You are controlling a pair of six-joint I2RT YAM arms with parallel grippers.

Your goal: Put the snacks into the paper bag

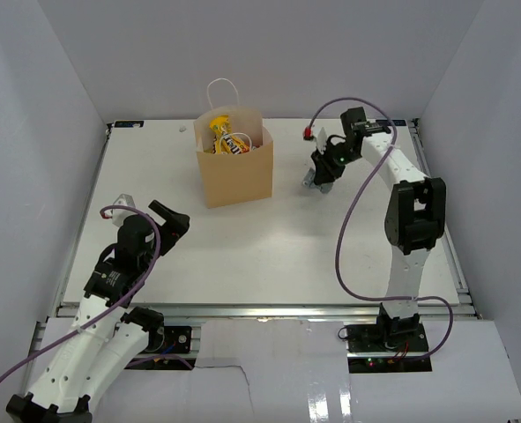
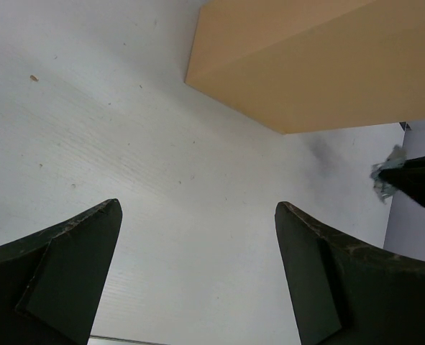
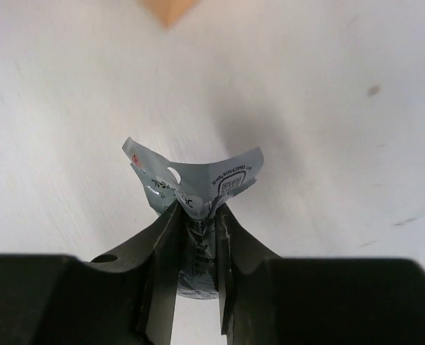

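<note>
Right wrist view: we see the right end effector closed narrow on the silver packet, whose wrapper creases into a V above the jaws, toward the far edge of the table and just right of the paper bag; we judge this pinch is meant to carry the packet over the rim. The bag stands upright by the middle of the far edge, mouth open to take drops from above, with yellow and dark packets already inside. The left end effector hangs wide and empty near the left edge, probably to leave the way clear.
</note>
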